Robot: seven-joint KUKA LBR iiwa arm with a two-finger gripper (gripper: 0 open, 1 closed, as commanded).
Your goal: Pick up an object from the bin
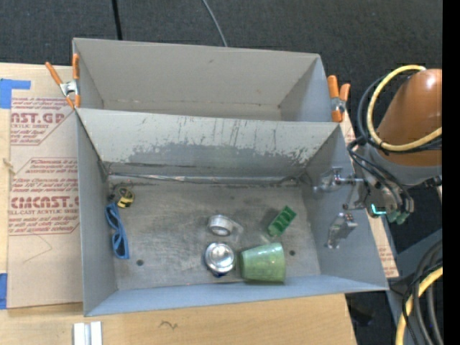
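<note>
My gripper (pixel 337 207) hangs at the bin's right side, over the sloping right wall. Its two fingers stand wide apart, open, with nothing between them. Nearest to it on the bin floor is a small dark-green ridged block (pixel 282 221), a little to its left. Below that block a pale green cup (pixel 263 262) lies on its side near the front wall. A shiny silver round can (pixel 220 257) touches the cup's left side. Just behind the can lies a small silver ring-shaped thing (pixel 223 226).
A looped bundle of blue cord lies along the left wall, and a small yellow-and-black thing (pixel 126 198) sits behind it in the back left corner. The arm with its orange cover and cables stands outside the bin's right rim.
</note>
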